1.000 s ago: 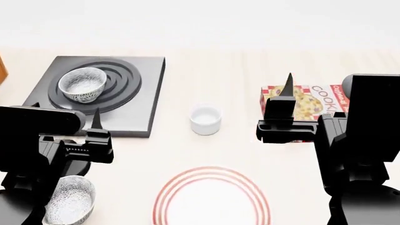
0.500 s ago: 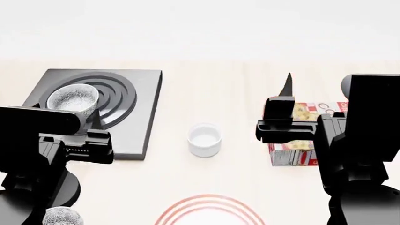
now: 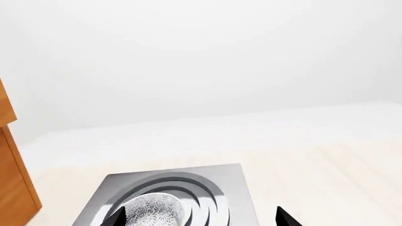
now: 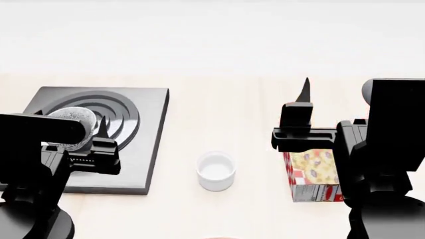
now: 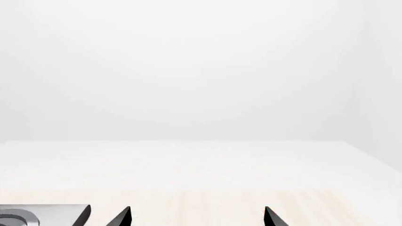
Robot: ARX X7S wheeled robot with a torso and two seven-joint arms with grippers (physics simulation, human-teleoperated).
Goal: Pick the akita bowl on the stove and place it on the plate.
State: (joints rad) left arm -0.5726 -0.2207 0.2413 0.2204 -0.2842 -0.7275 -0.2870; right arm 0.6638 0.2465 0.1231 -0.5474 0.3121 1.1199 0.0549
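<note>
On the stove (image 4: 93,144), over its concentric black rings, sits the akita bowl (image 4: 71,119), white with a dense grey speckle. The left arm housing covers the bowl's near side in the head view. The left wrist view shows the bowl (image 3: 154,214) on the rings of the stove (image 3: 229,193), with the two finger tips standing wide apart in the foreground.

The left gripper (image 4: 99,137) is spread, hanging well short of the bowl, and holds nothing. No contact with the bowl is visible.

Beside the stove, toward the robot's right, a small plain white cup (image 4: 216,172) stands on the table (image 4: 219,104). Past the cup, well apart from the stove, a cookie box (image 4: 312,174) stands partly hidden by the right arm. The right gripper (image 5: 196,217) is spread and empty, with only its tips in its wrist view.

Change over the last second: the head view has tilted away from the robot. The stove, cup and box now sit lower in that view. The plate has dropped out at the near edge; only a faint trace of its rim (image 4: 216,238) may remain. The second speckled bowl, nearer the robot than the stove, is gone from view as well.

Assessment: the grasp has not begun. The approach now favours the bowl, but the placing target must be brought back into view before transfer.
</note>
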